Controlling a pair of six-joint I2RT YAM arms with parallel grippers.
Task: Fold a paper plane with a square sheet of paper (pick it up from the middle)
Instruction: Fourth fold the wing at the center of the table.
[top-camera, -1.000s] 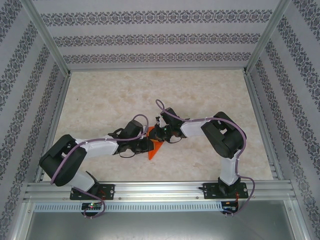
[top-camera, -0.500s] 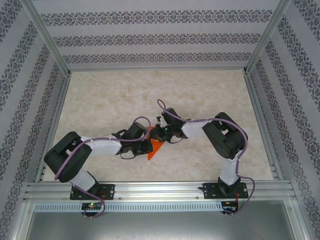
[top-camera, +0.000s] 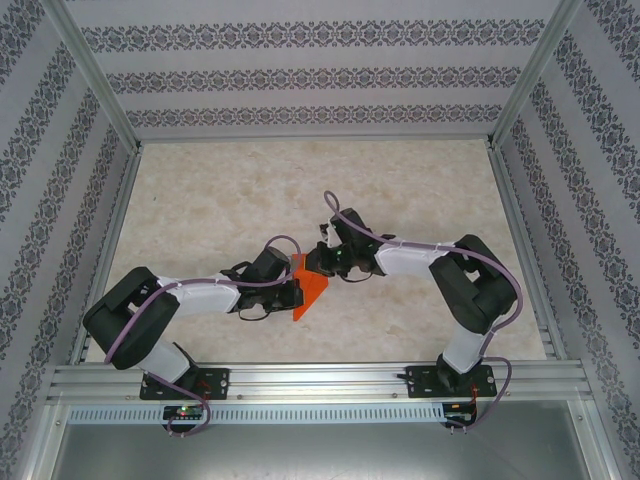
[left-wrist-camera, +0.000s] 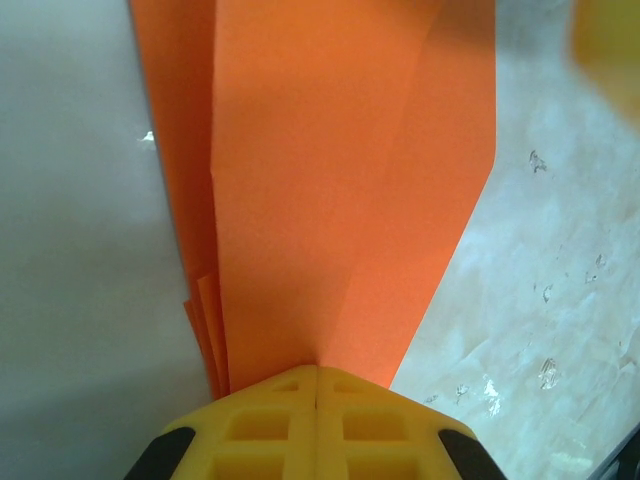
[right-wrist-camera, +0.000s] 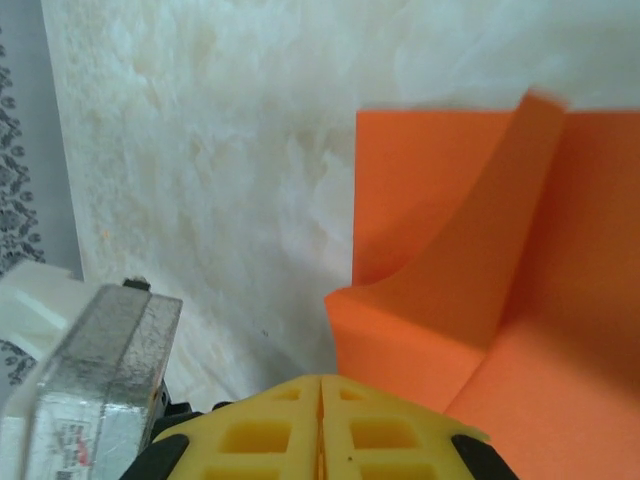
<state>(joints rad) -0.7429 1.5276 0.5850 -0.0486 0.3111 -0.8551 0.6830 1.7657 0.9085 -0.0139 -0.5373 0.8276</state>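
Observation:
The square sheet of paper is folded into a narrow bright orange paper plane (top-camera: 313, 292) with its point toward the near edge, lying mid-table between both arms. My left gripper (top-camera: 296, 290) comes at it from the left. In the left wrist view its yellow fingers (left-wrist-camera: 317, 372) are shut on the layered paper (left-wrist-camera: 320, 180), which fans out ahead with a centre crease. My right gripper (top-camera: 320, 266) is at the plane's far end, shut. A curled flap of the paper (right-wrist-camera: 500, 300) rises to its fingertips (right-wrist-camera: 320, 380), just right of their seam.
The marbled table (top-camera: 420, 180) is boxed in by aluminium rails (top-camera: 300, 378) and patterned walls. A blurred yellow finger (left-wrist-camera: 605, 40) shows at the top right of the left wrist view. A grey metal part (right-wrist-camera: 100, 370) sits low at the left of the right wrist view.
The right arm has stretched out, its elbow swinging right, and its gripper has shifted slightly up and right and closed down. More of the orange paper shows. The left gripper has kept its hold.

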